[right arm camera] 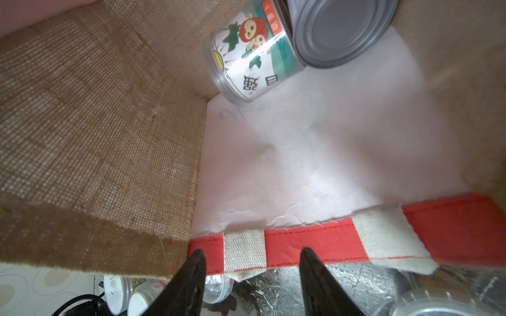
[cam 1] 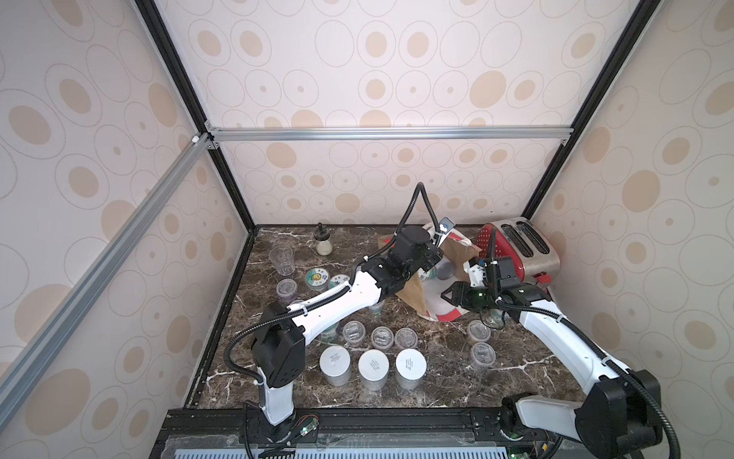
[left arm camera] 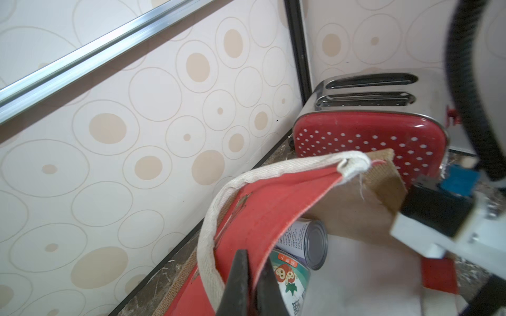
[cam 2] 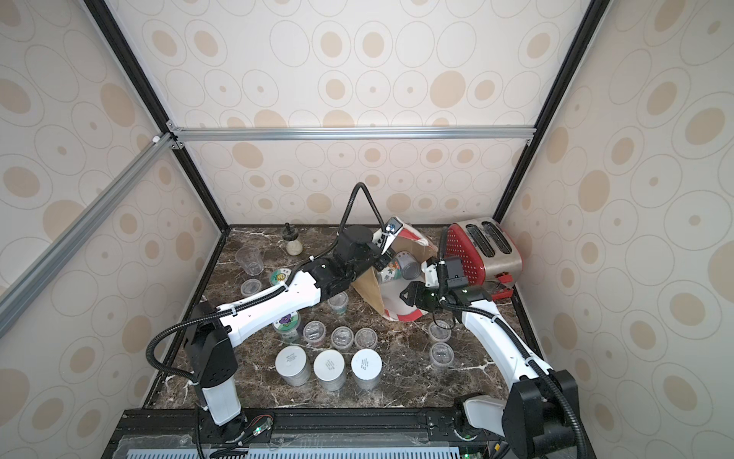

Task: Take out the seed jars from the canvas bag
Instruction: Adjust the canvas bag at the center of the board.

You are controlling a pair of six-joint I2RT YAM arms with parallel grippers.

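The canvas bag [cam 1: 413, 294] [cam 2: 369, 292] lies on its side at the back of the table, its mouth facing the front right. My left gripper [left arm camera: 253, 262] is shut on the bag's red upper rim [left arm camera: 273, 197] and holds it up. Inside on the white lining lie a seed jar [right arm camera: 246, 54] [left arm camera: 290, 276] with a cartoon label and a grey-ended jar [right arm camera: 339, 30]. My right gripper [right arm camera: 252, 257] [cam 1: 451, 294] is open at the lower red rim, holding nothing. Several seed jars stand on the table, among them white-lidded ones [cam 1: 373, 367] and short clear ones [cam 1: 382, 337].
A red dotted toaster [cam 1: 520, 246] stands at the back right, close to the right of the bag. A clear tumbler [cam 1: 282, 260] and a glass shaker [cam 1: 323, 240] stand at the back left. Two short jars [cam 1: 478, 330] sit under my right arm.
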